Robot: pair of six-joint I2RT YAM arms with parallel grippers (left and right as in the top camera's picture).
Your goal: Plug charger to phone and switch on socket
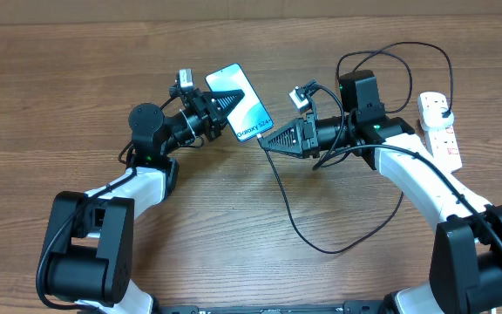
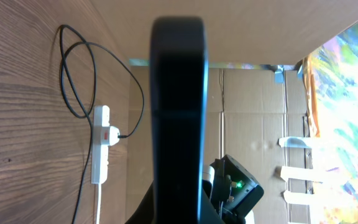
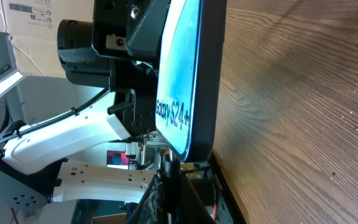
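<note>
Worktop [image 1: 59,78] bears socket [image 1: 438,131] at right edge. Upper centre, phone [image 1: 240,102] is clamped in left gripper [image 1: 223,104] jaws. Right gripper [image 1: 267,140] jaws pinch charger [image 1: 325,250] tip at its lower edge. This looks like the plugging step, needing a straight push.

Overhead camera: fixed above, looking down at a slant on the table [image 1: 59,70]. Left wrist camera: hard against the phone [image 2: 178,106], edge-on, facing out to the socket [image 2: 102,144]. Right wrist camera: close on the phone's screen side. All three views share the phone; overhead and left wrist share the socket.
</note>
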